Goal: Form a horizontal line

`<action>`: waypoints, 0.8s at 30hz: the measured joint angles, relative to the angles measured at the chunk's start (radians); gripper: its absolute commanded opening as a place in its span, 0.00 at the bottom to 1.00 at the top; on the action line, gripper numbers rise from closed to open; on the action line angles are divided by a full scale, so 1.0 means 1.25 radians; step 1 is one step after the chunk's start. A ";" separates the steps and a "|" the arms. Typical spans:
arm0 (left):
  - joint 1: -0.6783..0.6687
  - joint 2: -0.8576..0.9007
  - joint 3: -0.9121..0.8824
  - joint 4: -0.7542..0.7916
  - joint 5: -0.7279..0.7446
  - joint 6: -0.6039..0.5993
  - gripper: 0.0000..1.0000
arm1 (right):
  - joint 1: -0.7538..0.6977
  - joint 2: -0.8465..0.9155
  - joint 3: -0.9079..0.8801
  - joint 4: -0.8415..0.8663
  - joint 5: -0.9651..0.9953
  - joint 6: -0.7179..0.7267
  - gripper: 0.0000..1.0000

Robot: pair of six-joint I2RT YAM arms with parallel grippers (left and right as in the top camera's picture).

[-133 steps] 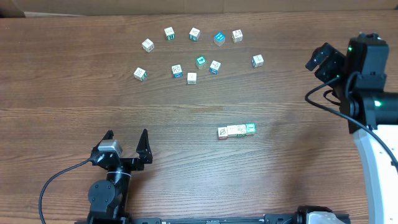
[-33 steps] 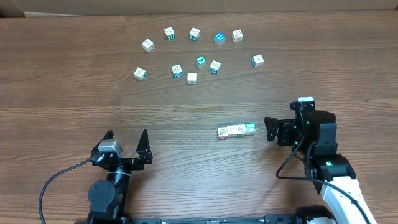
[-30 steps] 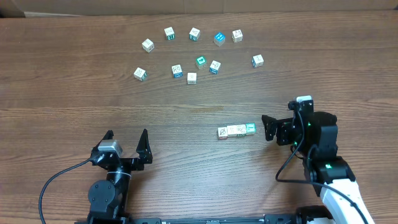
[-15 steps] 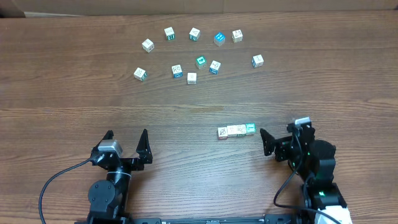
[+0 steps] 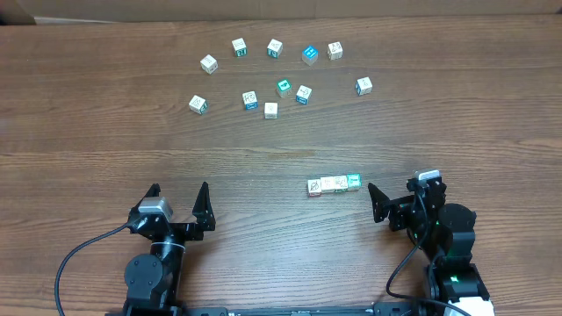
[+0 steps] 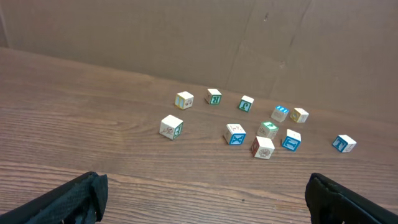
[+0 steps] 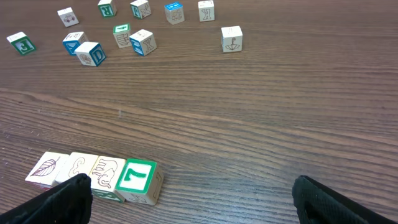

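Observation:
The horizontal line (image 5: 334, 184) is a short row of touching cubes right of the table's middle. In the right wrist view the horizontal line (image 7: 93, 174) shows a leaf face, two tan picture faces and a green 7 at its right end. My right gripper (image 5: 397, 200) is open and empty, low over the table just right of the row's green end; its fingers (image 7: 193, 205) frame the bottom of its wrist view, and the left finger overlaps the row's front edge. My left gripper (image 5: 179, 195) is open and empty at the front left, and its wrist view (image 6: 202, 202) shows only bare wood between its fingers.
Several loose cubes (image 5: 272, 79) lie scattered across the far middle of the table, also in the left wrist view (image 6: 261, 130) and the right wrist view (image 7: 124, 31). A cardboard wall (image 6: 186, 37) stands behind the table's far edge.
My right arm has swung from the far right of the table down to the front, beside the row's right end, then drawn back slightly. The row, loose cubes and left arm have not moved.

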 measured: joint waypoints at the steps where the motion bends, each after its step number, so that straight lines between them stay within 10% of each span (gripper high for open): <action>1: 0.000 0.000 0.000 0.000 0.000 0.000 1.00 | 0.000 0.000 0.000 0.000 0.000 0.000 1.00; 24: 0.000 0.000 0.000 0.000 0.000 0.000 0.99 | -0.010 -0.043 -0.057 -0.005 -0.003 0.001 1.00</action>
